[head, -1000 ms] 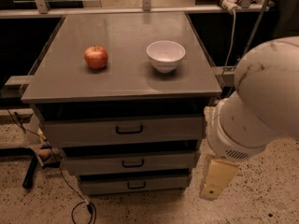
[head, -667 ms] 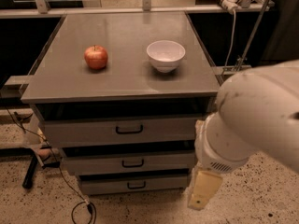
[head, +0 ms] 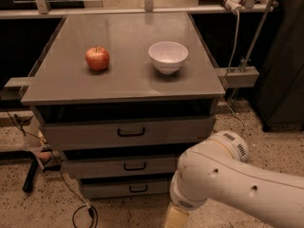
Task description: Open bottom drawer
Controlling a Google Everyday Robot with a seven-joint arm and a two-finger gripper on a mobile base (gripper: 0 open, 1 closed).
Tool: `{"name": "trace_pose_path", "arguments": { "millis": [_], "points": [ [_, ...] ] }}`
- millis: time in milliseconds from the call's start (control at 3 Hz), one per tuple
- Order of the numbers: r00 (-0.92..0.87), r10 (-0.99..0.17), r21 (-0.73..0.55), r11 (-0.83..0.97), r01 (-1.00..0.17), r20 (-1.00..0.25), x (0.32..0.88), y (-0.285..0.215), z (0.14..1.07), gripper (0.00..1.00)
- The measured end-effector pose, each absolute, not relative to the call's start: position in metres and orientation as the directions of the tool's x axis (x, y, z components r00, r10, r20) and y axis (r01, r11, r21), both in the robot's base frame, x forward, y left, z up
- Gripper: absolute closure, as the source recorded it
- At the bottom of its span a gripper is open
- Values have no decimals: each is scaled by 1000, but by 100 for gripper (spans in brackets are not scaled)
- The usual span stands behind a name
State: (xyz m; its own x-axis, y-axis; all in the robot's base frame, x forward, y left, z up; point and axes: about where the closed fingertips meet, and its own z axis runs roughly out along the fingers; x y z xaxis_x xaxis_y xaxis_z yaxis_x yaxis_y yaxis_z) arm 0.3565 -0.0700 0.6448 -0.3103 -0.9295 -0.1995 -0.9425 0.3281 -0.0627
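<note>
The bottom drawer (head: 114,188) is the narrowest grey front at the foot of the cabinet. It is closed, and its small black loop handle (head: 138,189) sits at its centre. My white arm (head: 223,179) comes in from the lower right and covers the right ends of the two lower drawers. Its cream gripper fingers run off the bottom edge, just right of the bottom drawer's handle. My gripper is at the bottom of the frame and partly in view.
The mid-sized drawer (head: 109,167) and the widest drawer (head: 95,134) above it are closed. A red apple (head: 97,58) and a white bowl (head: 168,56) rest on the cabinet top (head: 128,32). Cables (head: 80,213) lie on the speckled floor at the left. A dark cabinet (head: 285,56) stands at the right.
My arm has swung down and to the left, from beside the cabinet's right side to in front of the lower drawers' right ends. The drawers have not moved.
</note>
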Motion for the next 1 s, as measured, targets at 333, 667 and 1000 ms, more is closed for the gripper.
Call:
{"name": "trace_pose_path", "arguments": {
  "millis": [333, 667, 1000],
  "points": [
    [-357, -910, 3, 365, -931, -212, 355, -57, 586, 0],
    [-356, -910, 2, 364, -931, -212, 355, -57, 587, 0],
    [-352, -902, 41, 353, -935, -250, 365, -49, 553, 0]
  ]
}}
